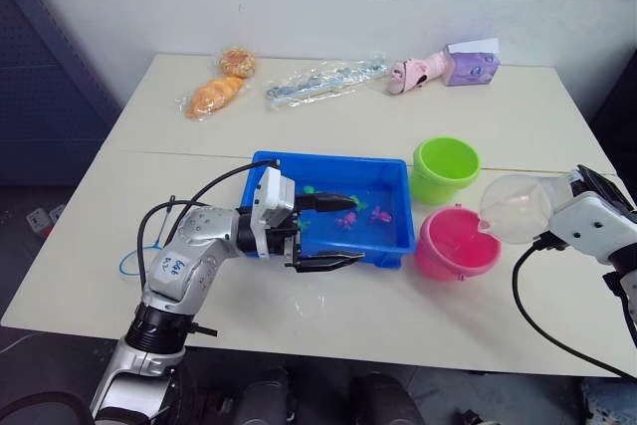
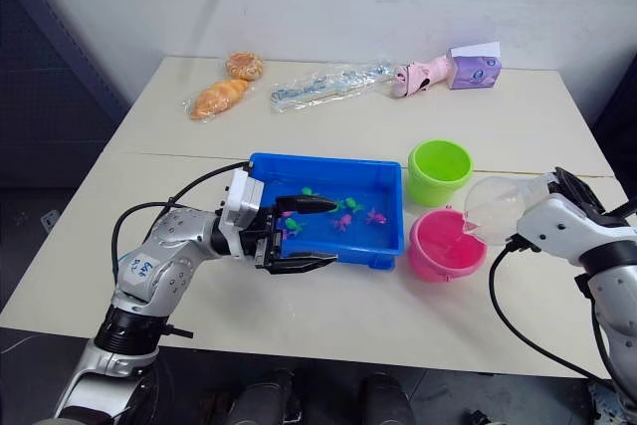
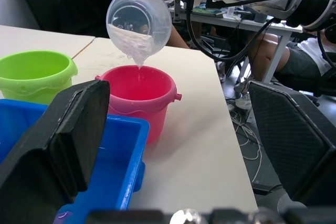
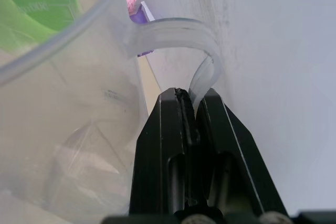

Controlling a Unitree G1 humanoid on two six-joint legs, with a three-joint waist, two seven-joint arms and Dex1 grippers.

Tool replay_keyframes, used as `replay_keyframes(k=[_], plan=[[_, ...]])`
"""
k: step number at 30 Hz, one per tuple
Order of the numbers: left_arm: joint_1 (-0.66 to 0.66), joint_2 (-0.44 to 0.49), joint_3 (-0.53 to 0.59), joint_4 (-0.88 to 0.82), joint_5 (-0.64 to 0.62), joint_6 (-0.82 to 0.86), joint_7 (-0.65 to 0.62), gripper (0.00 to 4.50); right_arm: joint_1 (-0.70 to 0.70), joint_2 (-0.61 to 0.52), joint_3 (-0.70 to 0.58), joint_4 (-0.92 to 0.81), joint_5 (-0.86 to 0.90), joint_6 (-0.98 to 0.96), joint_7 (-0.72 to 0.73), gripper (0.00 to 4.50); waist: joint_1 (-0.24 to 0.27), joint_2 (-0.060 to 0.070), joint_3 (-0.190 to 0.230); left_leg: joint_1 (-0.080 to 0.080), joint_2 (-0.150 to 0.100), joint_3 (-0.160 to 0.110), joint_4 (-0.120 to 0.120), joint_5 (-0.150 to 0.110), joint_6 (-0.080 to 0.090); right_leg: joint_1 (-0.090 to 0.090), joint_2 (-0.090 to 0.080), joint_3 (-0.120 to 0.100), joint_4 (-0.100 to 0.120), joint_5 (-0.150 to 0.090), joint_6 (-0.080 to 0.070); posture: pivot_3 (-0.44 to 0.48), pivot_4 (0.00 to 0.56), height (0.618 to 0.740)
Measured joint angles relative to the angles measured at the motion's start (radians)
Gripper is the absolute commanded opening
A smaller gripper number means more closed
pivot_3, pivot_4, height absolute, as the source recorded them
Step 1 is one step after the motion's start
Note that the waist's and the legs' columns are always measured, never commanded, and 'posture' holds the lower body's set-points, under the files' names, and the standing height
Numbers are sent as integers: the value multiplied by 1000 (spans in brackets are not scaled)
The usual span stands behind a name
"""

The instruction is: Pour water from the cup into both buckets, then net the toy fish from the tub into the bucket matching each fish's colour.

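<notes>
On pale worktop (image 1: 328, 320), right of centre, the cup (image 1: 515, 208) is tipped over the pink bucket (image 1: 456, 243), its handle pinched shut in the right pincer (image 4: 190, 103); overtilting could spill water. The left pincer (image 1: 328, 231) gapes empty over the tub (image 1: 393, 246).
</notes>
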Motion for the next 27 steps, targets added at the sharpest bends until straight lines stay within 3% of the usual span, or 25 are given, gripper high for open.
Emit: replay_keyframes(k=[27], plan=[[13,-5,-8,6,30,-54,8,4500,-20,20,0,94,-145,-211,-106,40,0,0,0,0,1,0,1,1,-1,0,2,2,0,0,0,0,150,740]])
